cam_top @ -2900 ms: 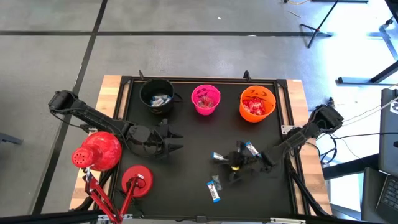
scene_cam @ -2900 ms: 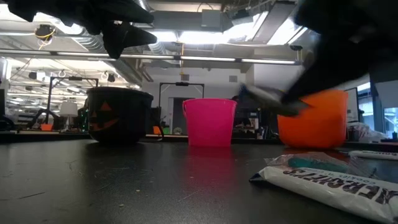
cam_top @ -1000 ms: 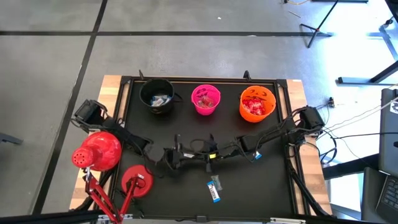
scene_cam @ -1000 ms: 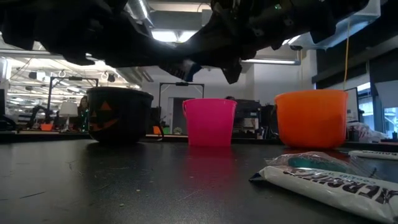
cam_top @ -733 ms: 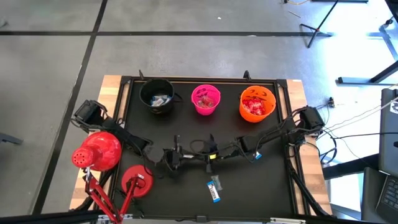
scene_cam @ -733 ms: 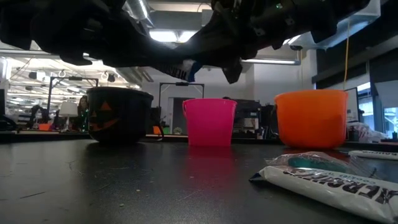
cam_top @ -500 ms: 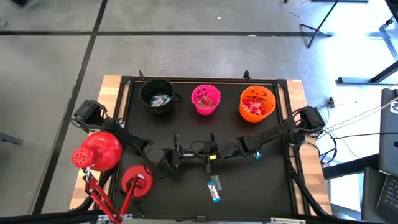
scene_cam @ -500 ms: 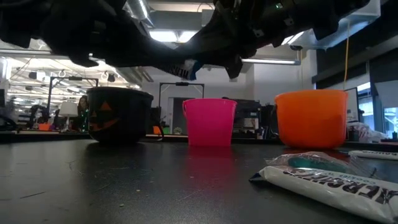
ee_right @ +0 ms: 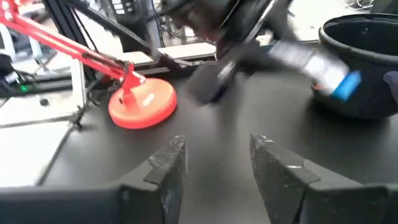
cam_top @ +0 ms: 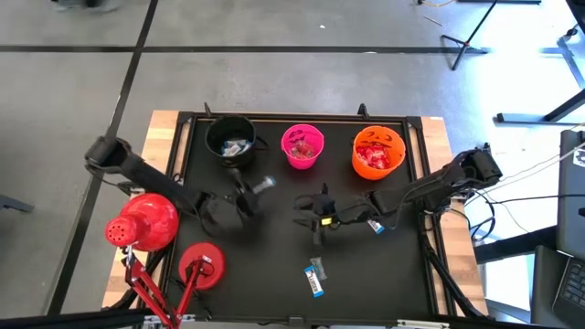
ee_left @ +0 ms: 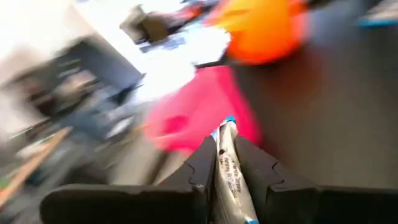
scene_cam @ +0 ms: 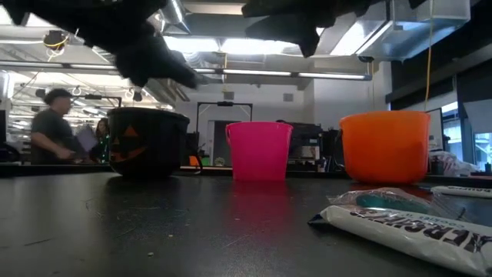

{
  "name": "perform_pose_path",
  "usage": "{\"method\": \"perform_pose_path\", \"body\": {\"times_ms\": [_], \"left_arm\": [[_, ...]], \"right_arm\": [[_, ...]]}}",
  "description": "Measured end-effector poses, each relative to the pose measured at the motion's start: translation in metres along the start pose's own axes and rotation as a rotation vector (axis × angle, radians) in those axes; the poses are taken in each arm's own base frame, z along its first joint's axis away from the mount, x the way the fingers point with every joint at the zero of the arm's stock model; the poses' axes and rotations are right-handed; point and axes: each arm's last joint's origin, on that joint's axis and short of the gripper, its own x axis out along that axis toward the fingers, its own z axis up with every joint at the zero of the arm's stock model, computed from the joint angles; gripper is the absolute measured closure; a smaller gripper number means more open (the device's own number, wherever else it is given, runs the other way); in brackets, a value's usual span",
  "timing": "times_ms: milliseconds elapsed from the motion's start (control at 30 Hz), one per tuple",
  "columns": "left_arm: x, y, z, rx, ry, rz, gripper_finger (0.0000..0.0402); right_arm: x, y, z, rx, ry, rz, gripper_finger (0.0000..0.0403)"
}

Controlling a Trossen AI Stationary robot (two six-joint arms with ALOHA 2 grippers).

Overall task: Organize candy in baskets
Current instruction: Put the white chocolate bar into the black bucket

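My left gripper (cam_top: pixel 247 194) is shut on a blue-and-white wrapped candy (cam_top: pixel 263 183), in the air in front of the black basket (cam_top: pixel 230 139). The pink basket (cam_top: pixel 303 146) and the orange basket (cam_top: pixel 377 153) stand beside it along the far edge, all three holding candy. My right gripper (cam_top: pixel 308 212) hangs open at mid-table with nothing between its fingers (ee_right: pixel 168 165). One more candy (cam_top: pixel 315 277) lies flat on the mat near the front, and it also shows close up in the low view (scene_cam: pixel 415 223). My left gripper pinches the candy between its two fingers (ee_left: pixel 205 158), which lie along the wrapper's flat sides (ee_left: pixel 228 163). The blue-tipped far end (cam_top: pixel 267 182) sticks out past the fingertips toward the baskets. The candy is lifted clear of the table.
A red lamp head (cam_top: pixel 142 222) and its round red base (cam_top: pixel 200 266) stand at the near left, beside my left arm. A small blue-and-white piece (cam_top: pixel 375 226) shows under my right arm. A person (scene_cam: pixel 54 123) is in the room behind the black basket.
The candy has passed from my right gripper to my left. My right gripper has opened and risen. My left gripper has lifted and swung toward the far edge and the black basket, carrying the candy clear of the table.
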Motion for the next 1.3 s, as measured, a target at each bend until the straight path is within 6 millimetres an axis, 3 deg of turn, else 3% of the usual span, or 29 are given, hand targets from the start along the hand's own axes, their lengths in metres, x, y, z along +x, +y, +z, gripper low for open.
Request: {"method": "perform_pose_path", "body": {"times_ms": [133,200,533,667,800,1033,1200,1300], "left_arm": [[-0.004,0.042,0.0,-0.006,0.101,0.291,0.0361],[-0.006,0.062,-0.002,-0.007,0.137,0.355,0.0361],[0.0,0.154,-0.032,-0.329,0.205,0.206,0.036],[0.006,0.167,-0.048,-0.418,0.26,0.039,0.0356],[0.013,0.172,-0.056,-0.449,0.288,-0.055,0.032],[0.015,0.179,-0.061,-0.45,0.316,0.018,0.025],[0.002,0.19,-0.045,-0.496,0.26,-0.018,0.0243],[-0.008,0.194,-0.029,-0.54,0.166,-0.167,0.0246]], "right_arm": [[0.001,0.0,-0.002,0.034,0.014,0.005,0.0226],[0.001,0.0,-0.003,0.06,0.023,0.003,0.0226],[-0.006,0.02,-0.009,0.054,0.023,-0.029,0.0226],[-0.009,0.025,-0.01,0.045,0.017,-0.046,0.0226],[-0.009,0.025,-0.011,0.044,0.021,-0.043,0.0226],[-0.009,0.024,-0.013,0.034,0.047,-0.044,0.0226],[-0.02,0.018,-0.021,0.03,0.185,-0.095,0.0226],[-0.028,0.013,-0.029,0.103,0.308,-0.139,0.0226]]}}
